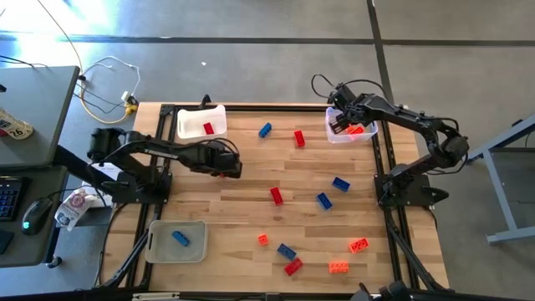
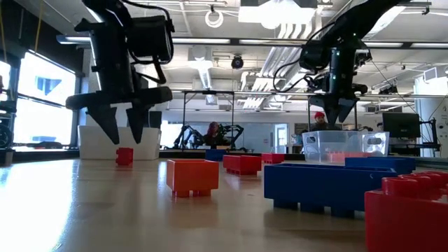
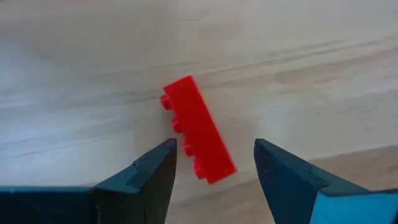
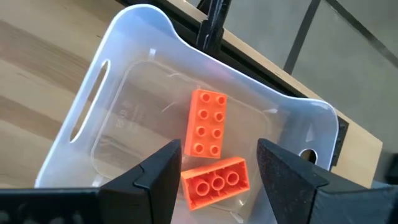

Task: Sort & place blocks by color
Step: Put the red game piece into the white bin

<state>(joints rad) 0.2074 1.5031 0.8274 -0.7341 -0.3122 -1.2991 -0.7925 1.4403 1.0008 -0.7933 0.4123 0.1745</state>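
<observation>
My left gripper [image 3: 214, 162] is open and points down over the table's left middle [image 1: 224, 160]. A red block [image 3: 198, 129] lies on its side on the wood below it, between the fingers' lines and untouched; in the low view that red block [image 2: 124, 155] sits under the fingertips. My right gripper [image 4: 219, 163] is open and hovers above the far right tray [image 1: 338, 135], touching nothing. Two orange blocks [image 4: 207, 122] [image 4: 213, 181] lie in that tray [image 4: 118, 74]. Loose blocks lie on the table: red [image 1: 276, 196], blue [image 1: 323, 200], orange [image 1: 359, 245].
The far left tray [image 1: 191, 117] holds a red block [image 1: 208, 128]. The near left tray [image 1: 159, 244] holds a blue block [image 1: 180, 238]. More blocks lie at the far middle [image 1: 265, 130] [image 1: 298, 139] and near the near edge [image 1: 287, 251] [image 1: 338, 267]. Black frame rails [image 1: 386, 176] border the table.
</observation>
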